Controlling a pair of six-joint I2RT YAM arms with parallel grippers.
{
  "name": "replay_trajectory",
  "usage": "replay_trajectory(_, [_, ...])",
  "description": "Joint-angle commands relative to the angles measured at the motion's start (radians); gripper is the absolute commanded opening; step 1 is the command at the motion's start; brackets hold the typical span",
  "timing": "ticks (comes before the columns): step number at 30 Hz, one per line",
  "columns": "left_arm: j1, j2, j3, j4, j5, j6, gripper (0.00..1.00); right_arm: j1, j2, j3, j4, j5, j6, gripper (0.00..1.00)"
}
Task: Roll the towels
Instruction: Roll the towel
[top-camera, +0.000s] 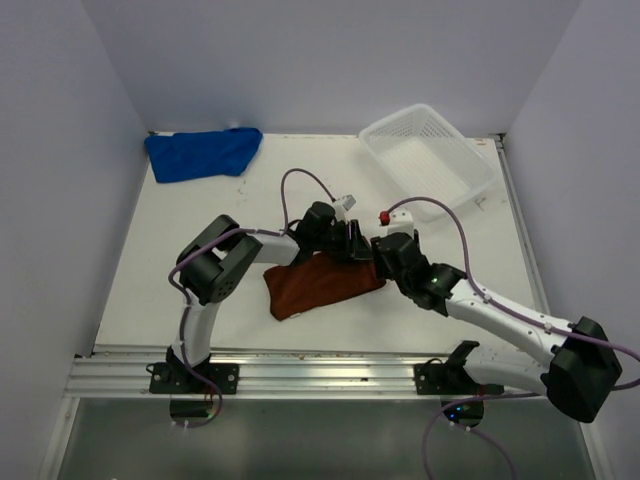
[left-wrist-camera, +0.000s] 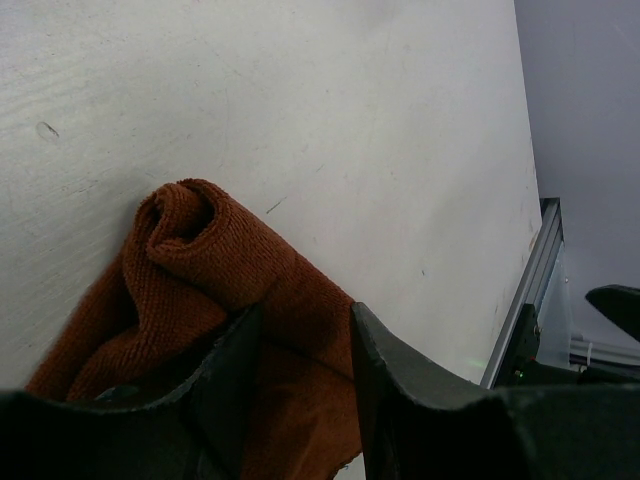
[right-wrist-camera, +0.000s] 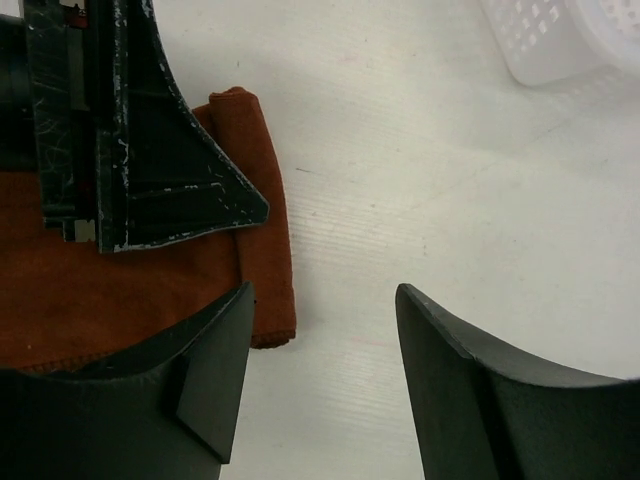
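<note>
The rust-brown towel (top-camera: 320, 285) lies folded at the middle of the table, with a rolled end showing in the left wrist view (left-wrist-camera: 195, 235). The blue towel (top-camera: 203, 153) lies crumpled at the back left corner. My left gripper (top-camera: 352, 243) is at the brown towel's right end, and its jaws (left-wrist-camera: 305, 330) are part open over it. My right gripper (top-camera: 385, 258) is open and empty (right-wrist-camera: 322, 300), low over the table just right of that same end. Its left finger overlaps the towel's edge (right-wrist-camera: 265, 250). The left gripper's finger (right-wrist-camera: 150, 150) lies across the towel there.
A white mesh basket (top-camera: 430, 150) stands at the back right and shows in the right wrist view's corner (right-wrist-camera: 560, 40). Grey walls enclose the table on three sides. A metal rail (top-camera: 300, 370) runs along the near edge.
</note>
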Motion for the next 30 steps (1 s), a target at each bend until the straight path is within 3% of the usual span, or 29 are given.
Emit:
replay_trajectory(1, [0.003, 0.001, -0.030, -0.009, -0.017, 0.017, 0.45, -0.059, -0.004, -0.020, 0.062, -0.152, 0.129, 0.57])
replay_trajectory(5, [0.003, -0.010, -0.028, -0.019, -0.020, 0.028, 0.45, -0.206, 0.037, -0.061, 0.143, -0.351, 0.228, 0.49])
replay_trajectory(12, [0.002, -0.021, -0.028, -0.035, -0.024, 0.037, 0.45, -0.330, 0.152, -0.108, 0.309, -0.563, 0.317, 0.49])
replay_trajectory(25, [0.009, -0.019, -0.005, -0.069, -0.022, 0.065, 0.45, -0.355, 0.249, -0.176, 0.355, -0.613, 0.337, 0.49])
replay_trajectory(30, [0.016, -0.024, 0.004, -0.076, -0.025, 0.073, 0.45, -0.355, 0.275, -0.205, 0.391, -0.601, 0.340, 0.37])
